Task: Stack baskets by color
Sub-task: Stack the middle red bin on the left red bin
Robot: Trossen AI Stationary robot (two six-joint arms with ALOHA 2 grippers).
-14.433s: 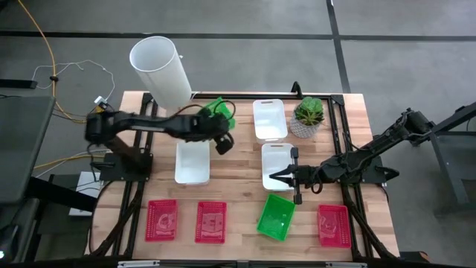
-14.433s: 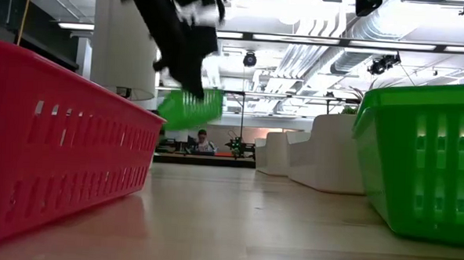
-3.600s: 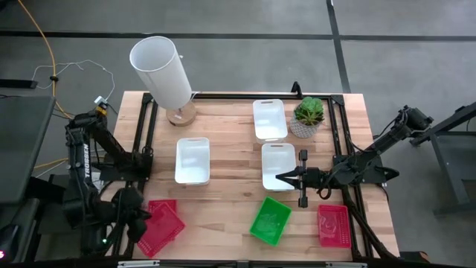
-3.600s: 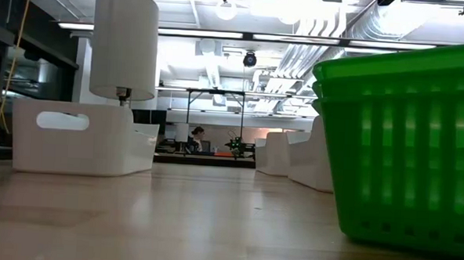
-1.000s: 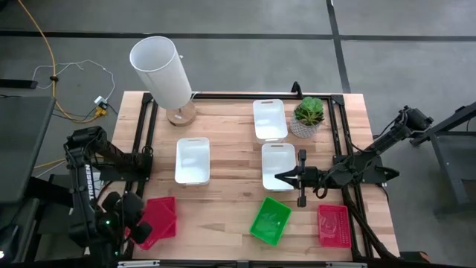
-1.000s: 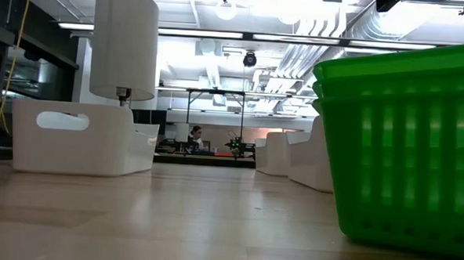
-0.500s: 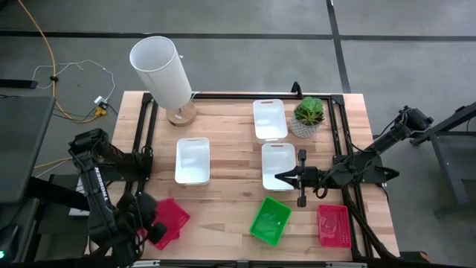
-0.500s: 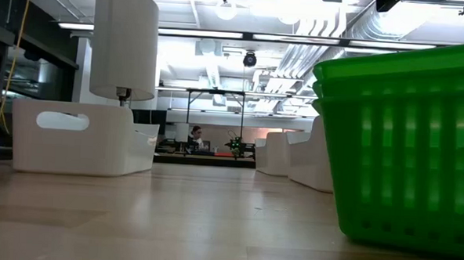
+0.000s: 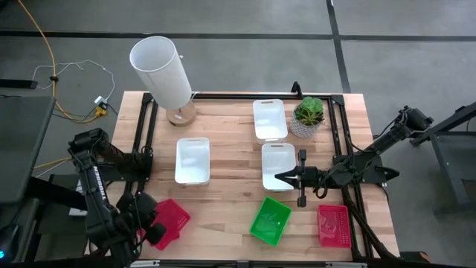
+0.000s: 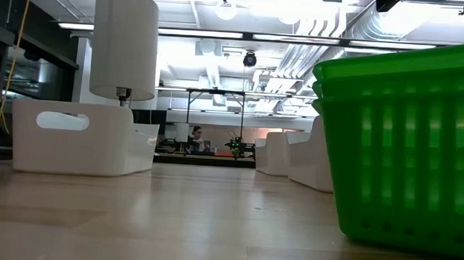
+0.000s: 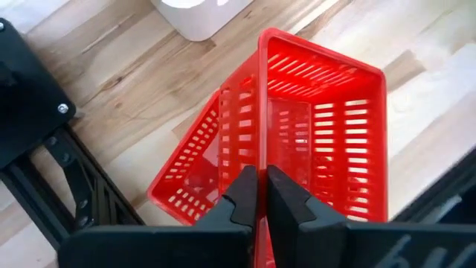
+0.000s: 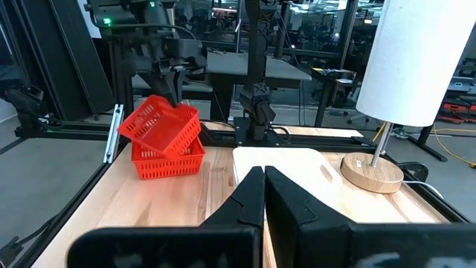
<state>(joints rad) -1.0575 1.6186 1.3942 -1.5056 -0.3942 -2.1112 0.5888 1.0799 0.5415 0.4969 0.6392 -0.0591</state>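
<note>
Down at the near left corner of the tabletop [image 9: 230, 186] we see the left gripper [image 11: 259, 195], its dark arm folded back beside the table edge and reaching in from the side. Its fingers [image 11: 286, 205] are pinched tight on the rim of a red basket [image 11: 327, 141], which hangs tilted, one end dipping into a second red basket [image 11: 190, 175] that sits flat on the wood below. From the right wrist view the tilt is plain: the held basket leans at an angle over the lower one. Both are thin plastic with slotted, mesh-like walls.

The right gripper [image 9: 281, 177] is held up high and stretched toward the table's middle, its fingers closed together and holding nothing, its tip in the air over a white basket [image 9: 278, 165]. That basket is smooth, with rounded corners, as are the white basket [image 9: 193, 160] left of centre and another white basket [image 9: 269, 119] farther back. A green basket [image 9: 269, 220] with slotted sides sits askew near the front edge; the low view shows two rims there, one nested in the other. A lone red basket [image 9: 333, 225] rests at the front right corner.
</note>
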